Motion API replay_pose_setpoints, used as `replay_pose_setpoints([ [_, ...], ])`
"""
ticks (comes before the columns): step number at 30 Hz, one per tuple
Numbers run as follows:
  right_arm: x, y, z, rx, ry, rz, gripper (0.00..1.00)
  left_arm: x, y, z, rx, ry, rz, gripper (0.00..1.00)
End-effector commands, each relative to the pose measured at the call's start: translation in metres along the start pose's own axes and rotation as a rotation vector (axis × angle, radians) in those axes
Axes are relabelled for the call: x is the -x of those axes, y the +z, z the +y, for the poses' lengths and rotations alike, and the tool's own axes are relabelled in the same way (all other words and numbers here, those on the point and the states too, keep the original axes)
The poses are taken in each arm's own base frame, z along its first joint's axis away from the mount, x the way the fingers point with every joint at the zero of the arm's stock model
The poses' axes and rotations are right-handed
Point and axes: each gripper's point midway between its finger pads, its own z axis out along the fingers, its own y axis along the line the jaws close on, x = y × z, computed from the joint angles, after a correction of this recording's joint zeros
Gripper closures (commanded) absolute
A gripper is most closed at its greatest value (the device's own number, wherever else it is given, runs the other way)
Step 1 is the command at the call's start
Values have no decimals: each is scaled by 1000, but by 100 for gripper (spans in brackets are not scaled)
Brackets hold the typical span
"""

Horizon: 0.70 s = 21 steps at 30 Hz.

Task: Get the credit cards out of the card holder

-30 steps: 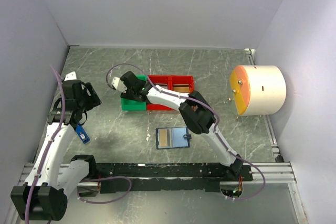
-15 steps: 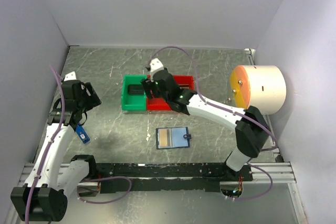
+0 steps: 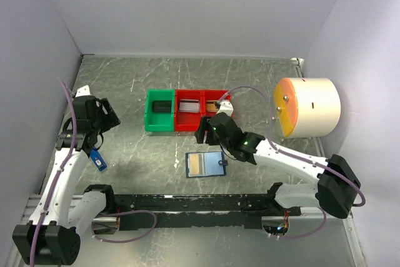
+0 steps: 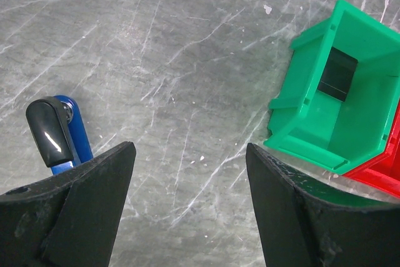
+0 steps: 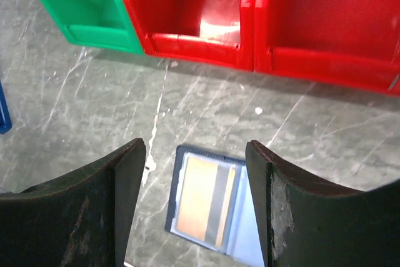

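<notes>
The card holder (image 3: 215, 164) lies open on the table, in front of the bins. A tan-brown credit card (image 3: 196, 164) with a dark stripe sits in its left pocket. My right gripper (image 3: 203, 134) hovers open just above and behind it. In the right wrist view the card holder (image 5: 247, 236) and its tan card (image 5: 200, 201) show between the spread fingers of the right gripper (image 5: 194, 148), which touch nothing. A dark card (image 3: 161, 107) lies in the green bin (image 3: 150, 123). A silvery card (image 3: 189, 107) lies in the red bin (image 3: 187, 126). My left gripper (image 3: 106, 118) is open and empty at the far left.
A small bright-blue tag (image 3: 98, 159) lies near the left arm and appears again as the tag (image 4: 70, 139) beside the left finger. The green bin (image 4: 350, 123) with the dark card (image 4: 337, 74) is ahead of the left gripper (image 4: 189, 148). A white drum with an orange face (image 3: 306, 107) stands at the right.
My right arm has swung from over the green bin to the right and back toward the near side, ending over the card holder. A dark card now lies uncovered in the green bin. The left arm is still.
</notes>
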Motion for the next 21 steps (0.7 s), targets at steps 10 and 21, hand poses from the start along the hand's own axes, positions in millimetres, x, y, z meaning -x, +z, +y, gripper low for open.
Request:
replay_pose_setpoints([
  [10,-59,5,23,34,51,209,24,4,-5,6,23,-2,-21,11],
  [21,-93,12,21,-102,-69,279,29,-2,0,5,20,0,7,11],
])
